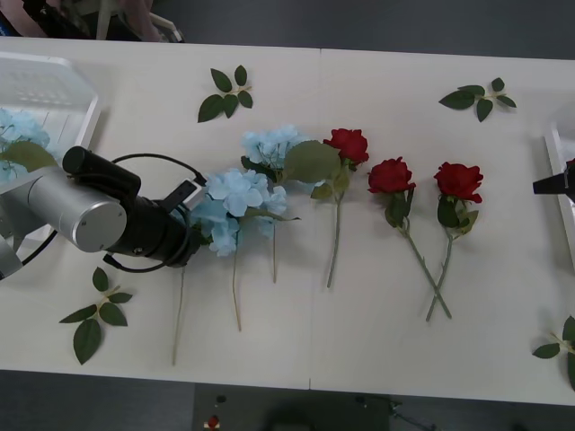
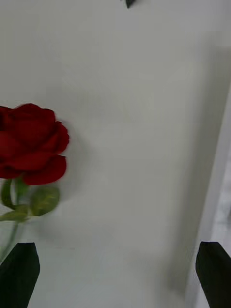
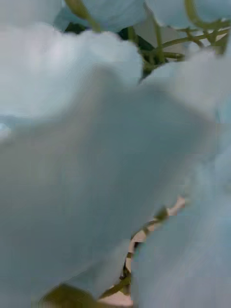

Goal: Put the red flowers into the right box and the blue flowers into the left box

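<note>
In the front view, you had one of the pale sky-blue clustered artificial blue flowers [image 1: 18,135] lying in the shallow white translucent plastic left box [image 1: 63,90]. Three more lay on the white table [image 1: 377,350], so most of the work was not yet done. Three dark-red artificial roses, the red flowers [image 1: 391,175], also lay there, with blooms toward the far edge and stems running toward you. The left gripper [image 1: 196,229] was pushed into the blue blooms; whether it held one, I cannot tell.

In the right wrist view, the right gripper [image 2: 115,274] was spread wide and empty, between a rose and the white-rimmed plastic right box [image 2: 219,192].

In the left wrist view, blue petals were pressed close.
</note>
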You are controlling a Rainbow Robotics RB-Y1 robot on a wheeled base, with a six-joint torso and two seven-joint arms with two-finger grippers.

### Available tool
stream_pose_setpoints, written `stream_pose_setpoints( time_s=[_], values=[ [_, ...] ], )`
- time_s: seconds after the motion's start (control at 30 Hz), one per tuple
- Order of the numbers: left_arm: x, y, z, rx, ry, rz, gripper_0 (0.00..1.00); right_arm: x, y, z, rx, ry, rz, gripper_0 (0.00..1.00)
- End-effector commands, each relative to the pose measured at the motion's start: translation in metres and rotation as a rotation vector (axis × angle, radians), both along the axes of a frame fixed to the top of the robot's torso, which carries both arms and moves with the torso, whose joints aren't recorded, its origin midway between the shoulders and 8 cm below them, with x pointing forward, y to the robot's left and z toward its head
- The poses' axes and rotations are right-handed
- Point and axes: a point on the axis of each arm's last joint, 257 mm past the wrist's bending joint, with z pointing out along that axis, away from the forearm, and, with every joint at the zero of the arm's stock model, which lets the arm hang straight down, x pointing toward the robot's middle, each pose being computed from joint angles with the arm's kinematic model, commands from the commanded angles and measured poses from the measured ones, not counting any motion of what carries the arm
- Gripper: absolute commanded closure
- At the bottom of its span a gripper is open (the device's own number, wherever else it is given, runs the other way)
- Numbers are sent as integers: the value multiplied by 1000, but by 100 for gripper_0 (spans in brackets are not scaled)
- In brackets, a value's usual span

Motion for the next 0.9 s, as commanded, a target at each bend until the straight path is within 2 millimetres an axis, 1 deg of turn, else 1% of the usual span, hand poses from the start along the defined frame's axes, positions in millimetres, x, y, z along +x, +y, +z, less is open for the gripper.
stream_pose_setpoints(
  time_s=[0.03,0.13,0.2,0.27,0.3,0.33,0.37,0.4,0.43,0.47,0.53,0.57,0.6,0.63,0.67,0.7,0.73,0.77,0.8,0.83,0.87,0.9],
  values=[
    [14,15,17,18,-36,28,100,-3,40,-3,168,55,-89,5],
    [17,23,23,29,-54,29,100,-5,70,-24,192,87,-94,5],
    [19,29,30,29,-65,35,100,-6,80,-34,196,98,-101,5],
    [23,36,48,31,-93,35,100,-5,94,-47,192,105,-108,5],
    [27,42,68,39,-127,26,100,-3,102,-55,191,105,-115,5],
    [28,46,84,48,-148,18,100,-2,106,-59,187,102,-119,5],
    [28,56,113,78,-176,8,100,0,111,-64,184,100,-124,5],
    [28,61,125,92,-188,6,100,1,111,-66,177,99,-125,6],
    [26,76,162,135,-221,6,100,2,116,-71,164,99,-124,5],
    [24,87,183,165,-238,16,100,2,118,-74,155,101,-121,5],
    [20,132,245,280,-286,66,100,5,125,-79,129,97,-110,5],
    [19,147,257,322,-292,89,100,5,127,-80,127,95,-108,5],
    [19,179,279,413,-315,132,100,7,129,-83,116,89,-105,5],
    [22,213,296,525,-342,166,100,8,132,-86,110,84,-105,5],
    [26,240,305,614,-363,193,100,9,133,-88,104,81,-105,5],
    [28,255,309,658,-374,209,100,10,133,-88,98,78,-107,5],
    [32,283,314,733,-388,244,100,12,133,-91,90,77,-109,5],
    [34,299,315,771,-393,257,100,13,134,-93,85,74,-110,5],
    [34,316,308,803,-377,259,100,13,132,-96,69,77,-112,5],
    [32,329,294,821,-348,253,100,14,132,-99,61,75,-113,5],
    [29,347,280,858,-325,256,100,16,129,-100,50,72,-116,5],
    [29,359,274,889,-327,257,100,16,130,-102,46,72,-115,5]
  ],
)
